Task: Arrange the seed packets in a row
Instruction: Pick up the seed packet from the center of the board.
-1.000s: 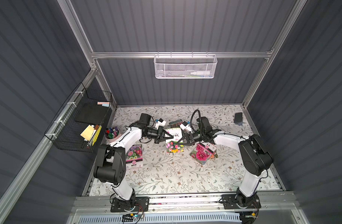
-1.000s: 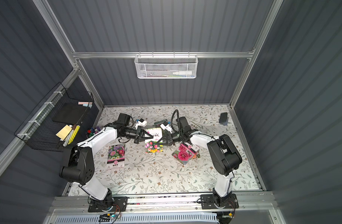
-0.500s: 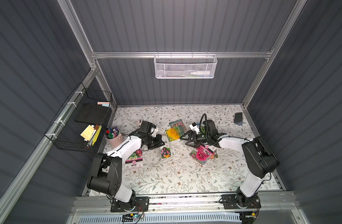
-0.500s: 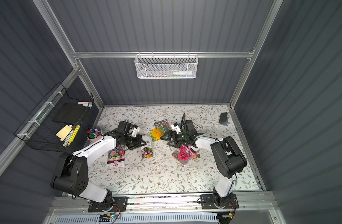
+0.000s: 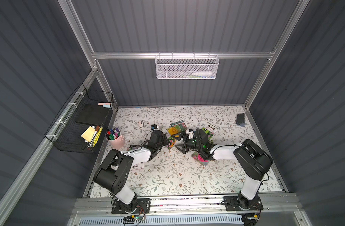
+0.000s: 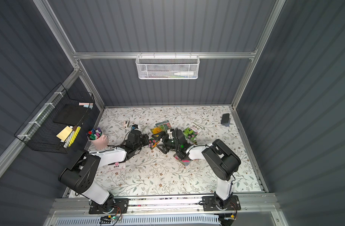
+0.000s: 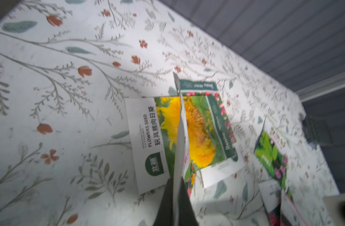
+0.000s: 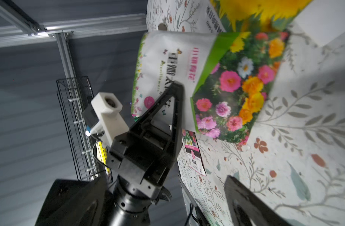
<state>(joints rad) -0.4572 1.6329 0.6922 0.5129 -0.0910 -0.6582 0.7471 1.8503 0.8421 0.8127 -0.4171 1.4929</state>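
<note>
Nearest the robot's bases, a pink-labelled packet (image 5: 138,167) lies flat on the flowered table (image 5: 167,182), partly under the left arm. To its right, a magenta-flower packet (image 5: 201,158) lies partly under the right arm.

Slightly farther, at the table's middle, the left gripper (image 8: 178,87) is clamped on the white label end of a mixed-flower packet (image 8: 236,82) (pink, orange and yellow blooms). The right gripper (image 5: 178,142) faces it from the right, jaws wide apart and holding nothing, just beside that packet.

Beyond them a sunflower packet (image 7: 201,140) lies on top of a green-banded packet (image 7: 222,125). A green-leaved packet (image 5: 208,131) lies to their right.

At the table's left edge, a pink cup (image 5: 116,141) holds upright markers (image 5: 113,134). On the left wall, a black wire basket (image 5: 70,137) holds a yellow pad (image 5: 88,132) and a dark slab (image 5: 92,115). Farthest, on the far wall, a white mesh basket (image 5: 187,67) holds a white bottle (image 5: 202,73) lying on its side.
</note>
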